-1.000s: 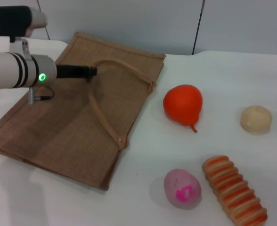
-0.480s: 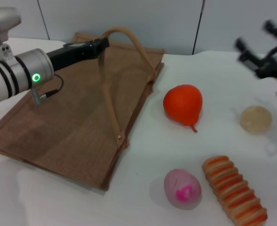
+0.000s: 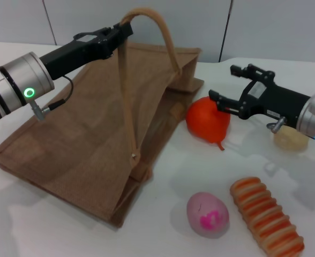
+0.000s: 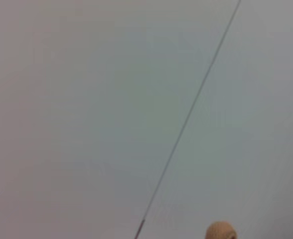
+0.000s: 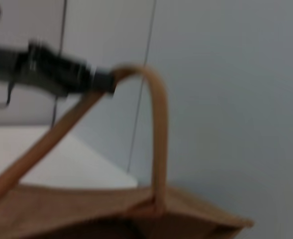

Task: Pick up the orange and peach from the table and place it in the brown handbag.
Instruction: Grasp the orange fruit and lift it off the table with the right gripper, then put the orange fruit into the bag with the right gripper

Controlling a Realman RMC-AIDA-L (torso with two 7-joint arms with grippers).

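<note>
jute brown handbag (image 3: 93,134) at desk's left side, strap handle (image 3: 147,21) pinched and held up by left gripper (image 3: 122,33). right gripper (image 3: 233,88) spread wide above orange (image 3: 205,120), mid-desk. peach (image 3: 207,213) near front edge.

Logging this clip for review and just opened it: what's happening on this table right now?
The left gripper is shut on a strap handle of the brown handbag, holding it up so the near side tents off the table. The right gripper reaches in with open jaws just above the orange, not gripping it. The peach lies untouched near the front, beside a striped loaf; a beige lump sits under the right arm.
</note>
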